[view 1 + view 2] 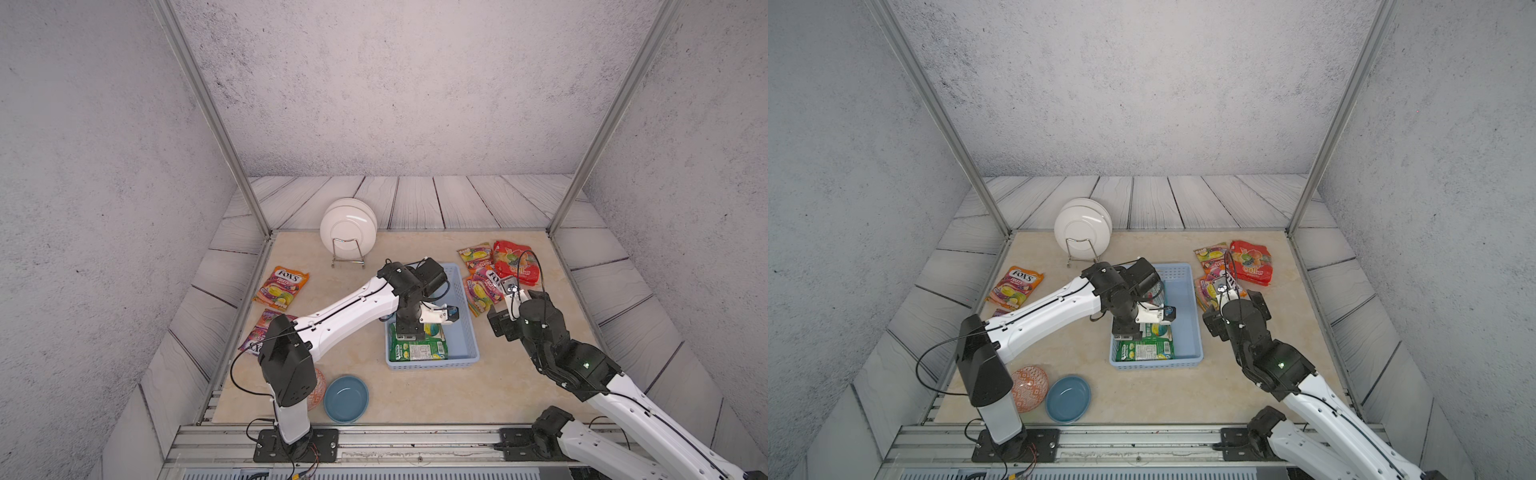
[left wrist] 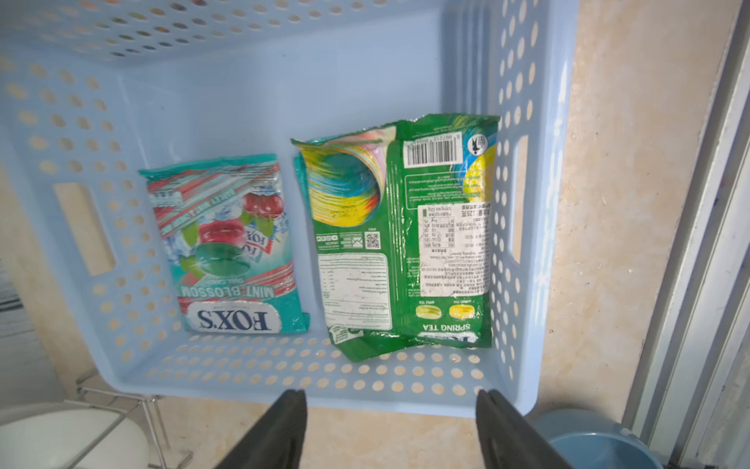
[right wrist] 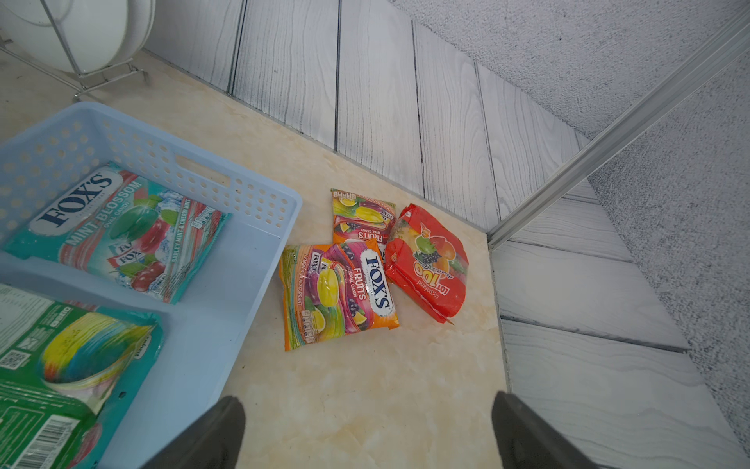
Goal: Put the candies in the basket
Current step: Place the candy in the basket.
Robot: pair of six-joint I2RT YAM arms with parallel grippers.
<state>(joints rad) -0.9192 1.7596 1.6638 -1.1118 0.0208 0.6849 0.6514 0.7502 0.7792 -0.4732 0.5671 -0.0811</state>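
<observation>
While left tool (image 2: 391, 394) overhangs basket (image 2: 227, 105), jaws apart

Grey textured walls (image 1: 395, 83), pale plank panels (image 1: 457, 199), beige marble tabletop (image 1: 415, 395), aluminium frame posts (image 1: 211, 112).

The light blue perforated basket (image 1: 463, 332) stands mid-surface (image 1: 415, 395). Inside it, a green bag (image 1: 417, 351) lies back-side up at the near end and a teal FOX'S bag (image 2: 227, 247) lies flat farther in. At the far right, a near orange bag (image 3: 337, 292) overlaps a far orange bag (image 3: 361, 219), and both touch the red fruit-printed bag (image 3: 430, 264). At the left lie a left orange bag (image 1: 282, 286) and, nearer, a half-hidden purple bag (image 1: 255, 336).
</observation>
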